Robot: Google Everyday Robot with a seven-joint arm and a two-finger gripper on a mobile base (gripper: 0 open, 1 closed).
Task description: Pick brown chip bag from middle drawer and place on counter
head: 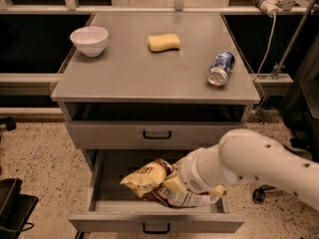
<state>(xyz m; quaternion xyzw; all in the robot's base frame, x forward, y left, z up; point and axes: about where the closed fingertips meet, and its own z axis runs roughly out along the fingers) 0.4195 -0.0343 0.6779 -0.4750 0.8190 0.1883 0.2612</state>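
Note:
The brown chip bag (145,179) is crumpled, its tan end to the left and its pale printed back (187,199) showing low at the right. It hangs just above the floor of the open middle drawer (99,183). My gripper (172,187) reaches in from the right at the end of the thick white arm (249,158) and is shut on the bag's right half. The bag hides the gripper's fingers. The counter (149,71) is the grey top of the cabinet, above the drawers.
On the counter stand a white bowl (89,40) at the back left, a yellow sponge (164,42) at the back middle and a blue can (221,68) lying on its side at the right. The upper drawer front (157,134) is closed. A black bin (12,208) stands on the floor at the left.

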